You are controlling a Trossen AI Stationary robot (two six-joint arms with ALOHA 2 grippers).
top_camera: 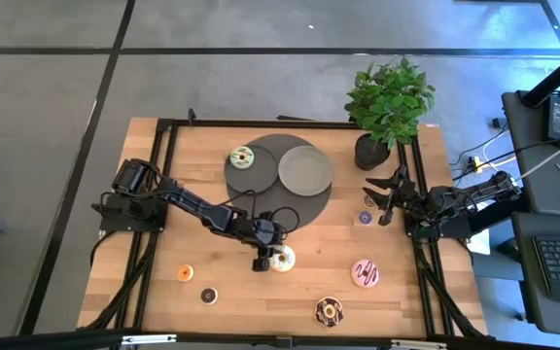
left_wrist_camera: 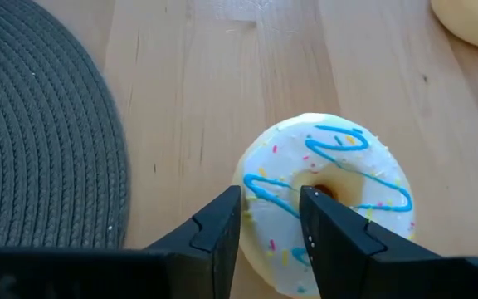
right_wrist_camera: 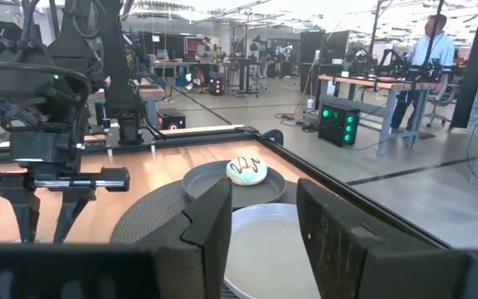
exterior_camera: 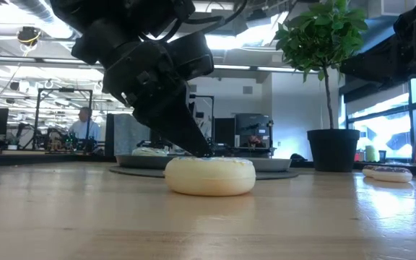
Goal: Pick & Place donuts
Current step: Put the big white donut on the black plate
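In the high view my left gripper (top_camera: 263, 259) is at the table's middle, over a cream donut with blue squiggles (top_camera: 282, 258) that lies flat on the wood. The gripper is open. In the left wrist view one fingertip (left_wrist_camera: 312, 199) stands at the donut's hole and the other (left_wrist_camera: 229, 201) at its outer rim. A white-green donut (top_camera: 242, 157) lies on a dark plate. The pink (top_camera: 365, 273), chocolate (top_camera: 329, 311), orange (top_camera: 185, 273), dark brown (top_camera: 208, 295) and purple (top_camera: 366, 217) donuts lie on the table. My right gripper (top_camera: 385, 199) waits open at the right edge. My left gripper comes at the cream donut (left_wrist_camera: 322, 178) slanting down from the table's left side, its fingers on either side of the ring's near part (left_wrist_camera: 272, 195). In the low view a fingertip (exterior_camera: 197, 148) reaches the donut's top (exterior_camera: 209, 162). Whether it touches, I cannot tell.
A round dark woven mat (top_camera: 290, 209) carries a dark plate (top_camera: 261, 146) and a paler grey plate (top_camera: 305, 169). A potted plant (top_camera: 389, 107) stands at the far right corner. Wood with donuts on it lies between the mat and the near edge. People stand among desks in the room beyond.
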